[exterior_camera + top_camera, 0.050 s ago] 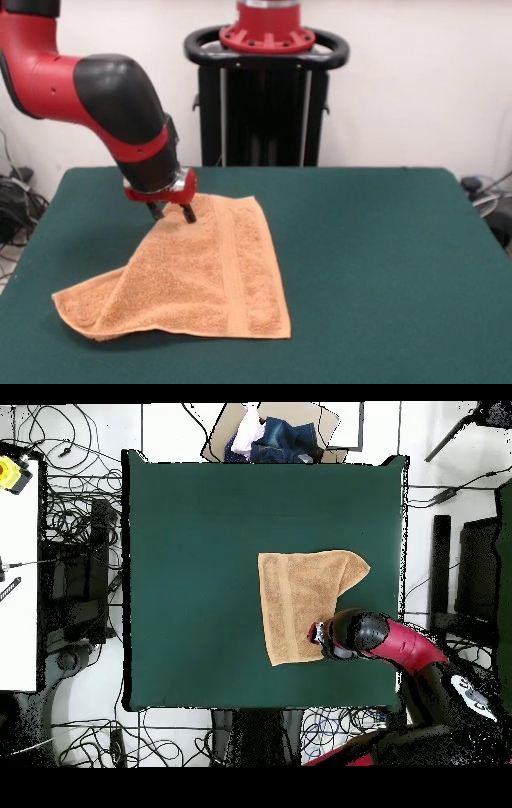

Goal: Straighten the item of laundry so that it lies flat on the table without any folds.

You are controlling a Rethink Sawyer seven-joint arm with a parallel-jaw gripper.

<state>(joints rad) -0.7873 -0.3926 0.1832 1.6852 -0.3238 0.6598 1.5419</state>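
Note:
The item of laundry (204,280), an orange-tan terry towel with a woven band, lies on the green table (384,264) left of centre. Its right half is flat. Its left part slopes up in a fold toward the gripper (173,212), and the near-left corner droops out to the left. The two dark fingers (190,213) pinch a bunch of towel at the far-left corner. From overhead, the towel (300,599) sits right of the table's middle with one corner cut off diagonally. There the gripper (322,631) is over the towel's edge nearest the robot's base.
The red and black arm (104,88) comes in from the upper left. A pile of clothes (275,439) lies beyond the table's far edge in the overhead view, and cables cover the floor on both sides.

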